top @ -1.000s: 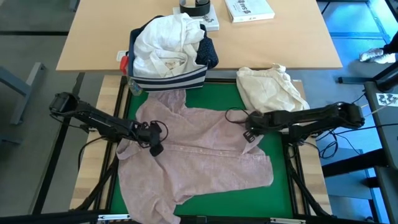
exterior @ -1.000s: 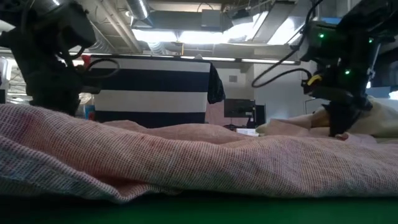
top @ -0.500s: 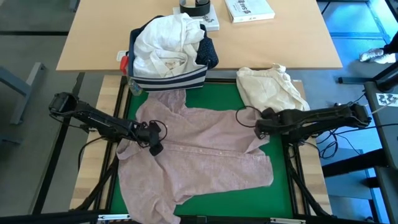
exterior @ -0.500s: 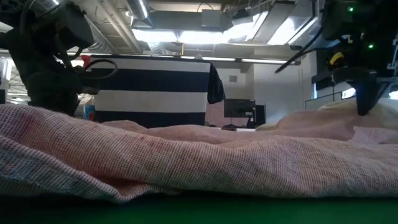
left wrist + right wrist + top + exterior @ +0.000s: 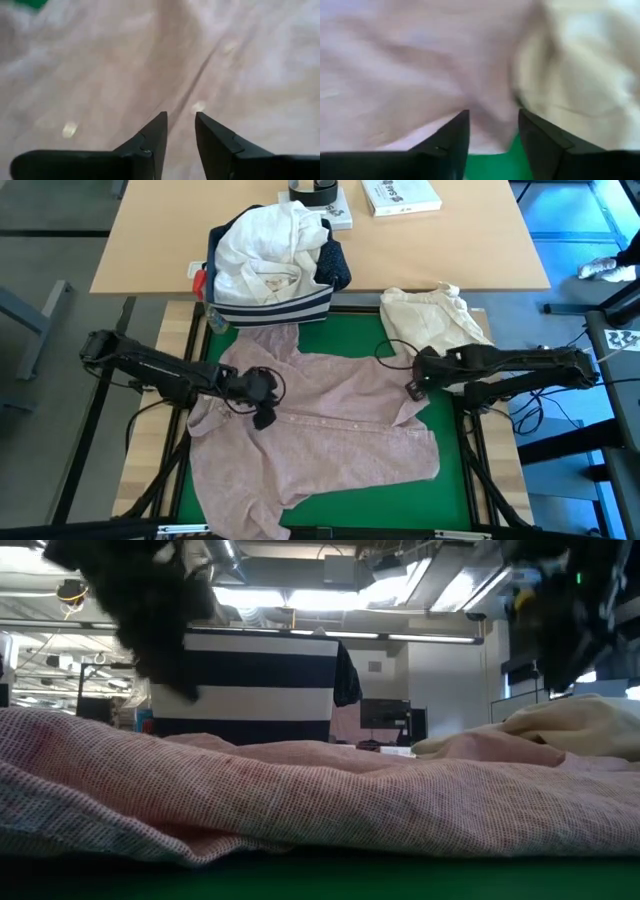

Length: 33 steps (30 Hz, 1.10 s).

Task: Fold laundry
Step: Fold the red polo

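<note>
I am working at a table (image 5: 140,470) covered by a green mat (image 5: 455,480), seen from above. A pale pink, loosely woven top (image 5: 320,430) is lying spread open across the mat, wrinkled, with its button placket running across the middle.

My left gripper (image 5: 265,418) is hovering over the left half of the pink top, close to the placket. Its two dark fingers (image 5: 152,142) are standing slightly apart with nothing between them, and buttons are showing on the cloth beneath.

My right gripper (image 5: 412,389) is hanging at the top's right edge, where the pink fabric is meeting the green mat. Its fingers (image 5: 452,137) are standing apart and gripping nothing.

Just beyond that gripper, a crumpled cream-beige cloth bundle (image 5: 435,320) is sitting at the mat's far right corner, touching the pink top's edge.

At the far side of the mat, a navy fabric bin with white stripes (image 5: 270,305) is holding a heaped white shirt (image 5: 265,250), with a navy white-dotted shirt (image 5: 335,268) hanging over its right rim.

Farther back on the wooden table are lying a white book (image 5: 400,195) and a dark roll of tape (image 5: 315,192).
</note>
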Available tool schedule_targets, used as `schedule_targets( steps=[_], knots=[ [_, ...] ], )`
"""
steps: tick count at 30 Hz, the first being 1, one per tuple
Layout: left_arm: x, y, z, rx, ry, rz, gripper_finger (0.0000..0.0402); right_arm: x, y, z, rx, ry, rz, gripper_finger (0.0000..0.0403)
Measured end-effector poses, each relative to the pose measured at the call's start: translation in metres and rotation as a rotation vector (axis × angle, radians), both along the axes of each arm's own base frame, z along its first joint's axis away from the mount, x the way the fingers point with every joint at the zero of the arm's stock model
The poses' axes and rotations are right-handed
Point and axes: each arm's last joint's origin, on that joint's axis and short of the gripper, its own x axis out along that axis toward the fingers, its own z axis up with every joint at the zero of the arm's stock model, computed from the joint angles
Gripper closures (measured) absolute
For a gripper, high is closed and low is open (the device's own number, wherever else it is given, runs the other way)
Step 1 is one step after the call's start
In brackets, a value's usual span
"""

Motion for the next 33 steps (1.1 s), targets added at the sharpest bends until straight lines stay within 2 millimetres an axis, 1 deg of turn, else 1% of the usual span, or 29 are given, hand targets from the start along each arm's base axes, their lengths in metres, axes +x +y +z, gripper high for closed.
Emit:
schedule_targets(
  steps=[2,4,6,8,10,13,16,18,21,24,26,29,33],
  knots=[
    [0.004,0.000,0.009,-0.014,-0.027,-0.016,0.0285,0.004,0.010,0.014,0.043,-0.077,0.095,0.0213],
    [0.008,-0.002,0.013,-0.044,-0.061,-0.037,0.0267,0.011,0.023,0.022,0.086,-0.173,0.191,0.0203],
    [0.010,-0.004,0.015,-0.082,-0.084,-0.062,0.0248,0.016,0.039,0.024,0.119,-0.244,0.287,0.0198],
    [0.011,-0.010,0.015,-0.109,-0.089,-0.084,0.0234,0.019,0.056,0.020,0.142,-0.271,0.364,0.0197],
    [0.011,-0.019,0.013,-0.118,-0.086,-0.120,0.0225,0.019,0.071,0.012,0.157,-0.249,0.416,0.0199],
    [0.013,-0.035,0.008,-0.147,-0.077,-0.153,0.0222,0.014,0.089,-0.009,0.162,-0.151,0.473,0.0204],
    [0.015,-0.053,-0.004,-0.186,-0.024,-0.180,0.0224,0.007,0.104,-0.031,0.165,-0.088,0.537,0.0210],
    [0.015,-0.064,-0.014,-0.231,0.033,-0.193,0.0227,0.006,0.113,-0.040,0.173,-0.097,0.574,0.0214],
    [0.012,-0.079,-0.028,-0.318,0.137,-0.221,0.0233,0.009,0.124,-0.050,0.165,-0.136,0.616,0.0219],
    [0.006,-0.093,-0.034,-0.383,0.209,-0.235,0.0240,0.013,0.131,-0.061,0.124,-0.179,0.622,0.0223],
    [0.002,-0.100,-0.036,-0.411,0.243,-0.239,0.0244,0.015,0.132,-0.070,0.109,-0.170,0.618,0.0224],
    [-0.006,-0.108,-0.038,-0.390,0.279,-0.223,0.0250,0.015,0.132,-0.085,0.087,-0.102,0.618,0.0224],
    [-0.012,-0.120,-0.047,-0.333,0.297,-0.219,0.0254,0.014,0.132,-0.103,0.073,-0.021,0.621,0.0224]
  ],
)
